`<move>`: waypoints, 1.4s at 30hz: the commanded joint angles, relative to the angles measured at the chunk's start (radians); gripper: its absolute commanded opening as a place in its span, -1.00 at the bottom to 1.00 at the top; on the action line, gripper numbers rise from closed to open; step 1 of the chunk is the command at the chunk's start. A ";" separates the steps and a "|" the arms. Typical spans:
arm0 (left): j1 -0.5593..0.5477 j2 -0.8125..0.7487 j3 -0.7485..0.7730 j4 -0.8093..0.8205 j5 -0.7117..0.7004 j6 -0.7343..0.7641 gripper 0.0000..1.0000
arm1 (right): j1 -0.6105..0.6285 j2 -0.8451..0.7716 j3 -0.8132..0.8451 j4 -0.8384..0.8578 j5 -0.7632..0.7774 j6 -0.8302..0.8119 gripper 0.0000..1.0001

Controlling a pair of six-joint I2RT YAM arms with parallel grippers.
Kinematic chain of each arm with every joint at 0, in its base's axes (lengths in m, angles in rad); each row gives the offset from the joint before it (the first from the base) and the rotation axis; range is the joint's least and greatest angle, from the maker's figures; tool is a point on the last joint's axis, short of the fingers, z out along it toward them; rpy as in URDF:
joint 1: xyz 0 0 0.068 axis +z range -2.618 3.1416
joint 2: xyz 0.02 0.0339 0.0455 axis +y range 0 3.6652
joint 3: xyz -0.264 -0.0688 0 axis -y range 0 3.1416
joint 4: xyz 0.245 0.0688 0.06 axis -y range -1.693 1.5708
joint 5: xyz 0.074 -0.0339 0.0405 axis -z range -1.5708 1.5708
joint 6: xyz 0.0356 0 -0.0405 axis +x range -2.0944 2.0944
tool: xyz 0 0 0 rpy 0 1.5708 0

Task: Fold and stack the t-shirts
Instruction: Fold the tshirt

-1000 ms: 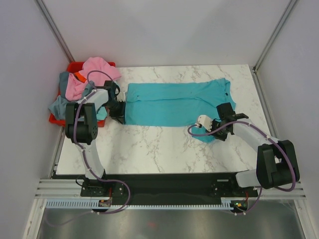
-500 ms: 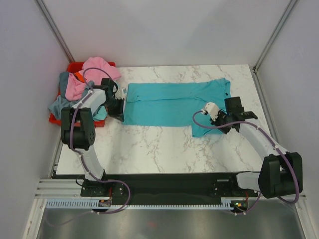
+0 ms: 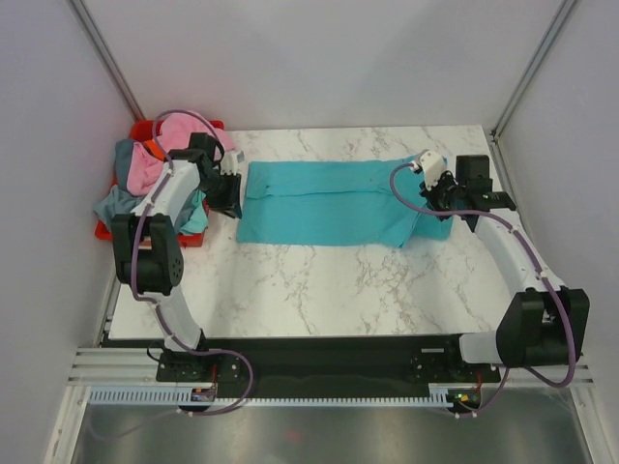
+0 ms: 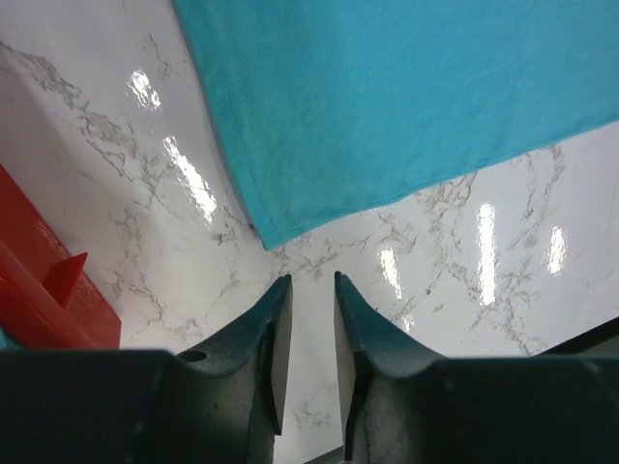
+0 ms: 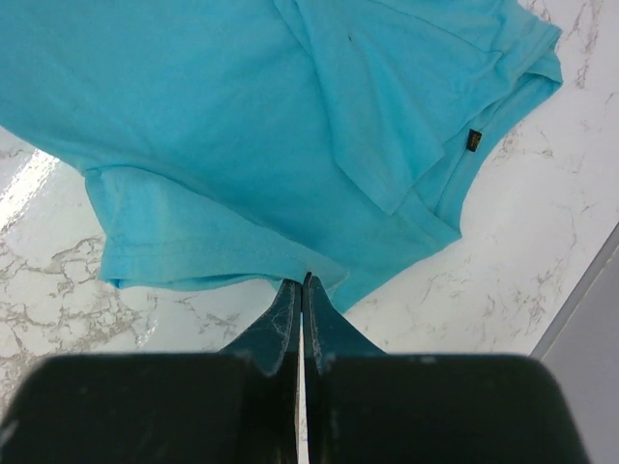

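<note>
A bright teal t-shirt (image 3: 329,203) lies flat across the far half of the marble table, folded into a long strip. My right gripper (image 3: 433,205) is at its right end, shut on the shirt's hem; the right wrist view shows the closed tips (image 5: 303,282) pinching the teal cloth (image 5: 242,116). My left gripper (image 3: 232,198) is at the shirt's left edge. In the left wrist view its jaws (image 4: 309,282) stand a little apart and empty over bare marble, just short of a corner of the shirt (image 4: 387,97). Pink (image 3: 145,172) and grey-blue (image 3: 116,205) t-shirts are piled at the far left.
The pile sits in a red bin (image 3: 102,232) at the table's left edge, and its corner shows in the left wrist view (image 4: 39,280). White walls enclose the table on three sides. The table's right edge lies just right of the right gripper.
My right gripper has moved from the front right toward the back right, drawing the shirt's hanging flap with it. My left gripper has shifted slightly toward the back along the shirt's left edge.
</note>
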 commanded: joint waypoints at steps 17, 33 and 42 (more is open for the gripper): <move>0.009 0.191 0.014 -0.005 0.045 -0.053 0.07 | -0.007 0.050 0.052 0.033 -0.027 0.036 -1.00; 0.011 0.175 -0.043 -0.007 0.007 -0.051 -0.07 | -0.014 0.059 0.040 0.033 -0.022 0.031 -1.00; 0.013 0.193 -0.061 0.004 -0.022 -0.051 -0.46 | -0.017 0.057 0.024 0.042 -0.028 0.039 -1.00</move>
